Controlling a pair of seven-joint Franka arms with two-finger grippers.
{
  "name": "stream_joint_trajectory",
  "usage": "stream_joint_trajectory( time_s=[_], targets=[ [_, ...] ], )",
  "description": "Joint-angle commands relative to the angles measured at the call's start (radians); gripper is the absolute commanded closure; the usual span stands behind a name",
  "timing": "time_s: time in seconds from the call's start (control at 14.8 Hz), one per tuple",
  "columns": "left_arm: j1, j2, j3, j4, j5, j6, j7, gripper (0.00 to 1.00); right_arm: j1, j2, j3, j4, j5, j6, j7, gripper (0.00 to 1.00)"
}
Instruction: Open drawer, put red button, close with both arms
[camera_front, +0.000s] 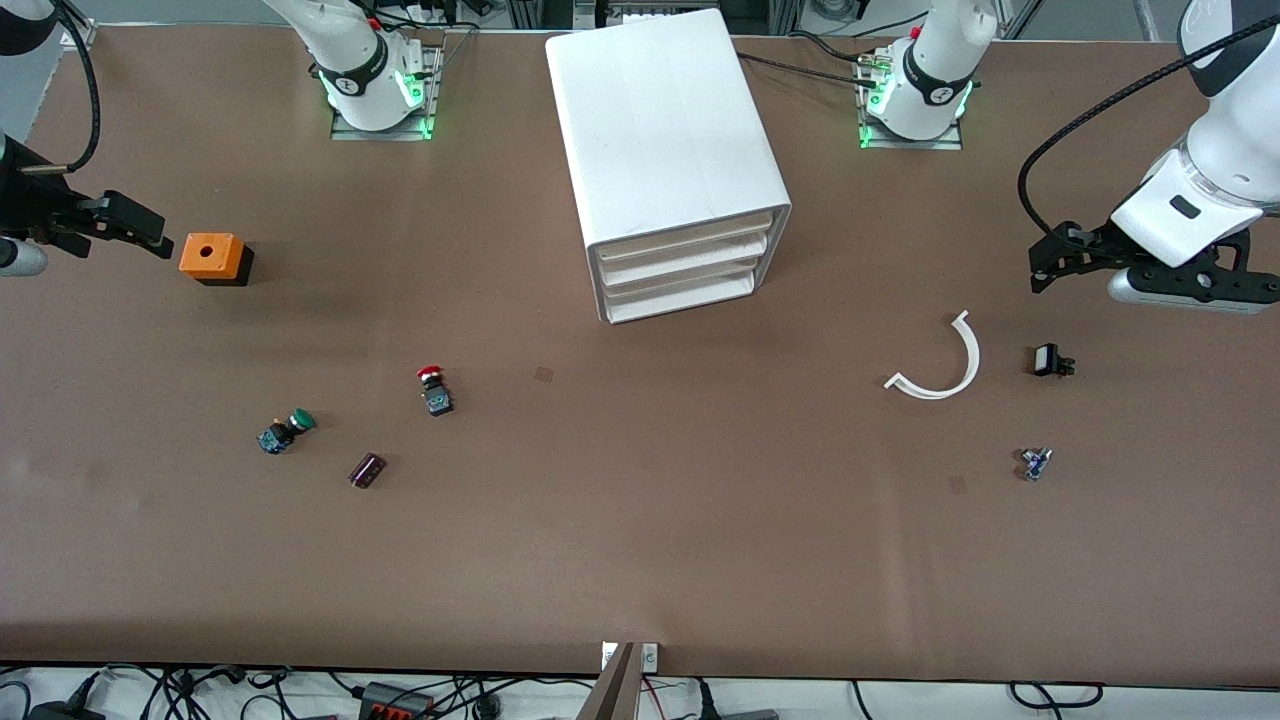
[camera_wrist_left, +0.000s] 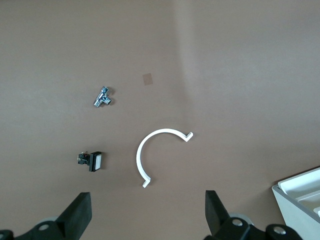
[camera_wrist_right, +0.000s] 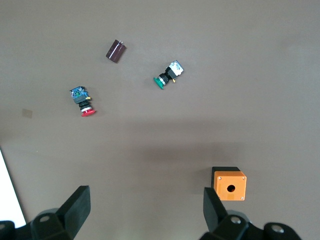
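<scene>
The white cabinet (camera_front: 665, 150) stands mid-table, its three drawers facing the front camera and all shut. The middle drawer (camera_front: 685, 266) is closed. The red button (camera_front: 434, 388) lies on the table toward the right arm's end, nearer the front camera than the cabinet. It also shows in the right wrist view (camera_wrist_right: 83, 102). My right gripper (camera_front: 158, 238) is open and empty, up in the air beside the orange box, and it shows in its own view (camera_wrist_right: 145, 207). My left gripper (camera_front: 1042, 270) is open and empty over the left arm's end, and it shows in its own view (camera_wrist_left: 147, 210).
A green-capped button (camera_front: 285, 432) (camera_wrist_right: 166, 76), a dark cylinder (camera_front: 367, 470) and an orange box (camera_front: 212, 257) (camera_wrist_right: 229, 183) lie near the red button. A white curved piece (camera_front: 945, 365) (camera_wrist_left: 157, 152), a black switch (camera_front: 1050, 361) and a small metal part (camera_front: 1035, 463) lie under the left arm.
</scene>
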Motion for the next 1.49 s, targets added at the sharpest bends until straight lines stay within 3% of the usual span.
stream_joint_trajectory(
  time_s=[0.0, 0.88, 1.22, 1.42],
  targets=[
    [0.008, 0.017, -0.007, 0.033, 0.007, -0.022, -0.006, 0.00, 0.001, -0.014, 0.004, -0.003, -0.013, -0.008, 0.000, 0.00],
    [0.008, 0.017, -0.005, 0.033, 0.007, -0.022, 0.000, 0.00, 0.041, -0.008, 0.007, -0.003, -0.001, -0.048, 0.012, 0.00],
    [0.003, 0.020, -0.005, 0.033, 0.007, -0.027, -0.005, 0.00, 0.047, 0.049, 0.007, 0.002, 0.001, -0.046, 0.003, 0.00],
    [-0.003, 0.031, -0.007, 0.034, 0.007, -0.117, -0.002, 0.00, 0.088, 0.110, 0.005, 0.034, -0.010, -0.054, -0.004, 0.00]
  ],
)
